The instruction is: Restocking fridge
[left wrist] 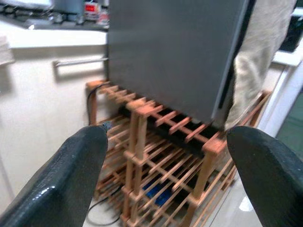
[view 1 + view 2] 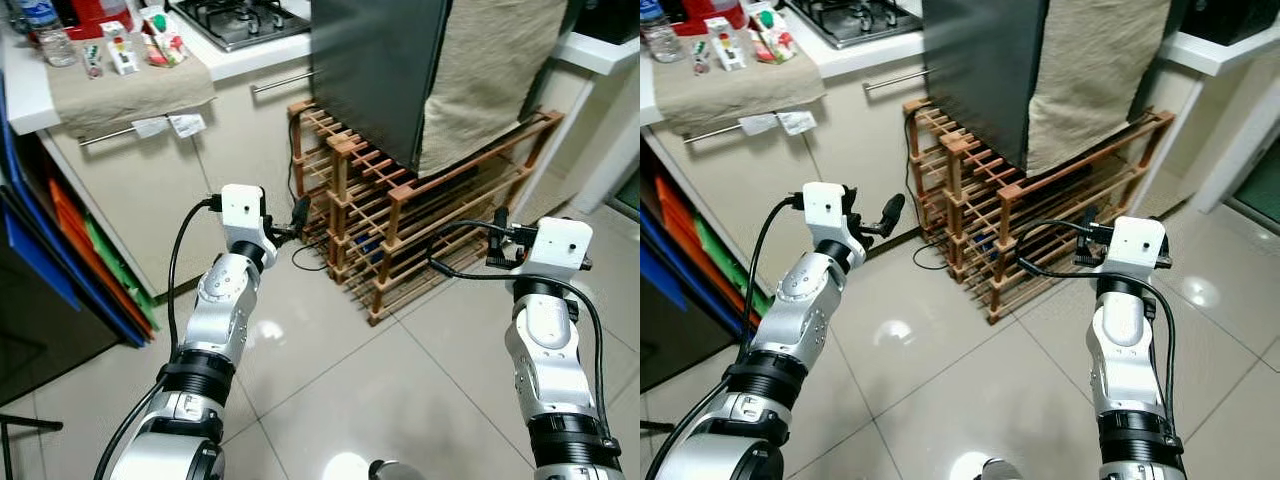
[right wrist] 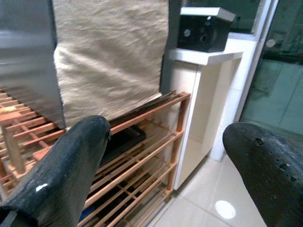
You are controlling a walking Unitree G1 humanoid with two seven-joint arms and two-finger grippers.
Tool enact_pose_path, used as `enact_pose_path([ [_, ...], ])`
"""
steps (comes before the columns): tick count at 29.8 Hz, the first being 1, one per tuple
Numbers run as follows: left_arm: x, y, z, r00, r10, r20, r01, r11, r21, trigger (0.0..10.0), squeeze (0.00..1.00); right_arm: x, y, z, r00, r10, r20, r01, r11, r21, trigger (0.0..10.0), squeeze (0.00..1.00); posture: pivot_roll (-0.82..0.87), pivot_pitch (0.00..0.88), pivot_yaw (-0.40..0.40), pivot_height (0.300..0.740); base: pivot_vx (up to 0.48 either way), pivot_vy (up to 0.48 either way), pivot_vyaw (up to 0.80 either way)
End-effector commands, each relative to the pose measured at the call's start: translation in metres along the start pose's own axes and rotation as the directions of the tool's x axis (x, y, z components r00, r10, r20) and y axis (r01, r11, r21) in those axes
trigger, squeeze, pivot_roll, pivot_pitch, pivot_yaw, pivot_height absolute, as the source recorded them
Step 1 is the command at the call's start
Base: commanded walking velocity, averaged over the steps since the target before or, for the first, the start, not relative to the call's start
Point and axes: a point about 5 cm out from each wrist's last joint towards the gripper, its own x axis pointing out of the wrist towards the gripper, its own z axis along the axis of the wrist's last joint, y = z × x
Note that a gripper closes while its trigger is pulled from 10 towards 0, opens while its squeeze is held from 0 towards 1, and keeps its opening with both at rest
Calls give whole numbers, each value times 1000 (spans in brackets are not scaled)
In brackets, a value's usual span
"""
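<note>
A dark grey fridge (image 2: 375,70) with its door shut stands on a wooden slat rack (image 2: 400,230), and a beige cloth (image 2: 480,70) hangs over its right side. My left gripper (image 1: 166,134) is raised in front of the rack's left end, open, with nothing between its fingers (image 2: 298,213). My right gripper (image 3: 164,126) is held up before the rack's right end, also open and empty. Small cartons (image 2: 160,40) and a clear bottle (image 2: 45,30) stand on the counter at the far left.
A gas hob (image 2: 240,20) is set in the white counter (image 2: 230,60) left of the fridge, with a towel (image 2: 130,90) draped over the edge. Blue, orange and green boards (image 2: 90,250) lean at the left. A black box (image 3: 203,30) sits on a white ledge right of the fridge. A cable (image 2: 310,255) lies on the tiled floor.
</note>
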Motion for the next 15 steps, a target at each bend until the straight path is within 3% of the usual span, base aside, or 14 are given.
enact_pose_path([
  [1,5,-6,15,997,-25,66,25,1000,7,10000,0,2,-2,8,999,-3,40,4,1000,-5,10000,0,-151,0,60,740,480,0,-681],
  [9,13,-19,31,988,-92,122,90,996,23,10000,0,4,-1,13,998,7,58,-7,1000,1,10000,0,-158,0,60,740,480,0,-686],
  [15,13,-19,32,989,-88,121,87,996,10,10000,0,3,-1,13,998,6,56,-6,1000,-2,10000,0,-159,0,62,740,480,0,-691],
])
